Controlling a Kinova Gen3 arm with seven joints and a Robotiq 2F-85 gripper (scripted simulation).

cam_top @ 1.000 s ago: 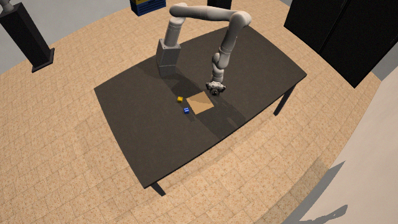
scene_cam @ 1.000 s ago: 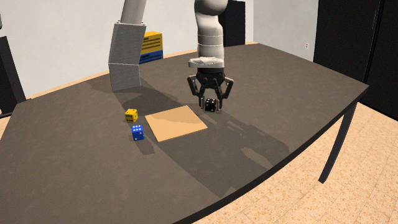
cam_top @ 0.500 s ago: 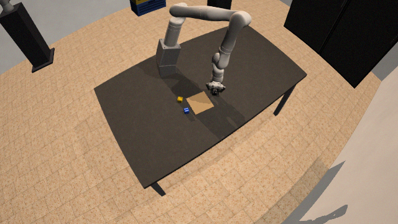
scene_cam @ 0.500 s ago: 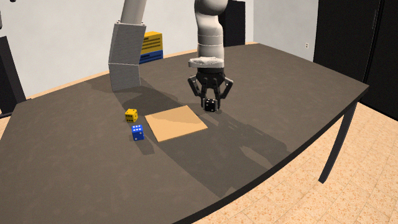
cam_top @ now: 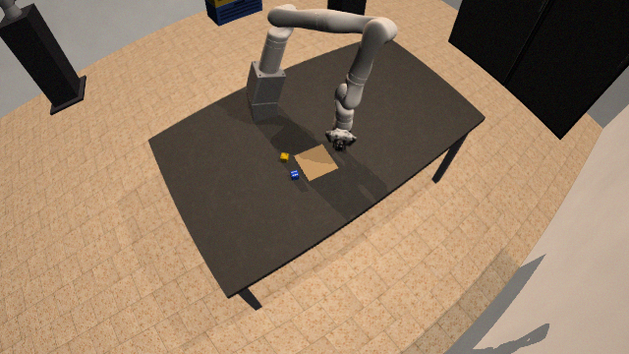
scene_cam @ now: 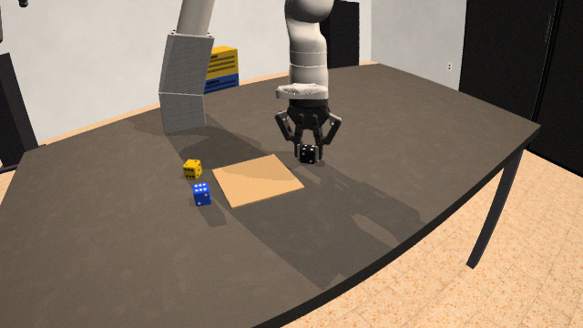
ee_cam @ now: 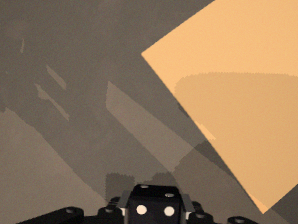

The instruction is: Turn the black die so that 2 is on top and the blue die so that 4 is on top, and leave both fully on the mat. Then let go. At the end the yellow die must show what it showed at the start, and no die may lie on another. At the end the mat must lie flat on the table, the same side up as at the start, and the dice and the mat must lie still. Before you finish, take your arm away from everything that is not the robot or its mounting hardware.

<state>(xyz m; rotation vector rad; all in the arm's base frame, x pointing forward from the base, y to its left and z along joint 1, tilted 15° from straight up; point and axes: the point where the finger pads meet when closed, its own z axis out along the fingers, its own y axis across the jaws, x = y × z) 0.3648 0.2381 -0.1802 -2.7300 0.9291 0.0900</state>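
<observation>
Table, top view: a dark table [cam_top: 211,197] [scene_cam: 137,255] [ee_cam: 50,150] is seen on a tan tiled floor [cam_top: 123,231] [scene_cam: 455,219].
Mat, top view: the tan mat [cam_top: 315,164] [scene_cam: 257,182] [ee_cam: 240,95] is laid flat, and no die is seen on it.
Pincer, top view: the gripper [cam_top: 340,146] [scene_cam: 309,156] [ee_cam: 155,206] is held at about 2 o'clock from the mat; its grip is too small to read here.
Yellow die, top view: the yellow die [cam_top: 284,157] [scene_cam: 192,169] is set off the mat, near 9 to 10 o'clock.
Blue die, top view: the blue die [cam_top: 294,175] [scene_cam: 201,194] is set off the mat too, near 8 o'clock.
Black die, exterior view: the black die [scene_cam: 309,154] [ee_cam: 156,209] is pinched between the two fingers, just off the mat at 2 o'clock.
Blue top, exterior view: six dots are shown, so a turn to 4 is still needed.
Black top, exterior view: the number cannot be told for sure.
Grip, wrist view: the black die is hugged on both sides, at 6 o'clock in the view; two white dots are shown on one face.
Done: the black die seems to be gripped, no more.
Left: 2 must be put up on the black die and 4 on the blue one, both must be set on the mat and let go, and the yellow one must be left alone.
</observation>
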